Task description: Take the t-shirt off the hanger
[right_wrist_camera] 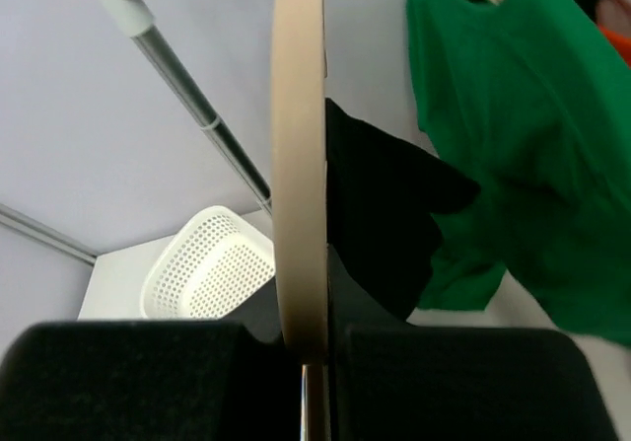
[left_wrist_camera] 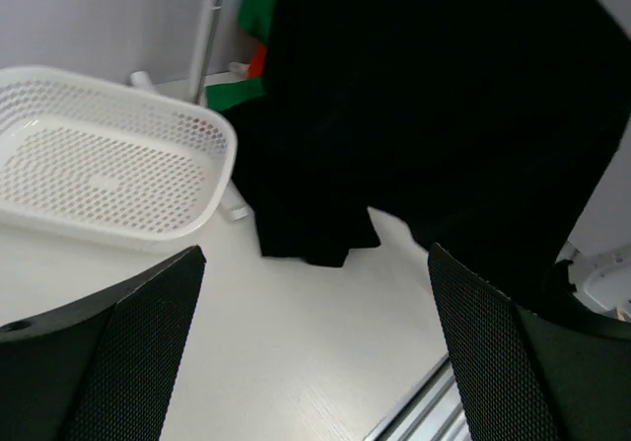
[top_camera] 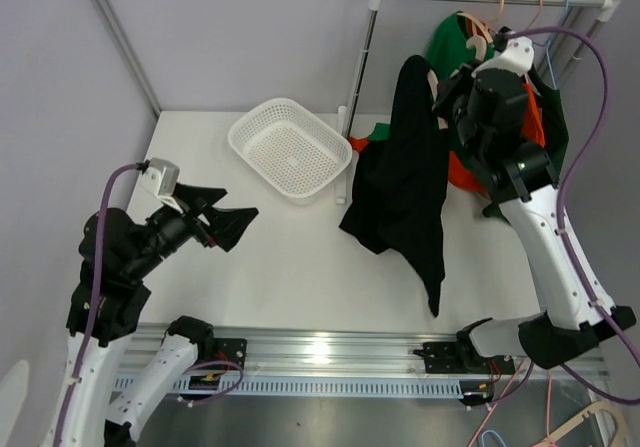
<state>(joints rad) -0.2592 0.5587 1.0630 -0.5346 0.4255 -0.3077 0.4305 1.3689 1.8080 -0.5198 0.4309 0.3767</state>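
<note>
While right gripper (right_wrist_camera: 306, 328) is clamping the hanger (right_wrist_camera: 299, 165), black tee (top_camera: 405, 177) is hanging on it, prob. not yet off, w/ left gripper (top_camera: 232, 212) hovering wide open.

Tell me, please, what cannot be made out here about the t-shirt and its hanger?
Top view: where the black t-shirt meets the hanger is hidden by its own folds and the right arm.
Right wrist view: the hanger, clamped in the right gripper, is cut off by the top edge; hook unseen.
Left wrist view: the shirt's collar is cut off by the top edge.
</note>
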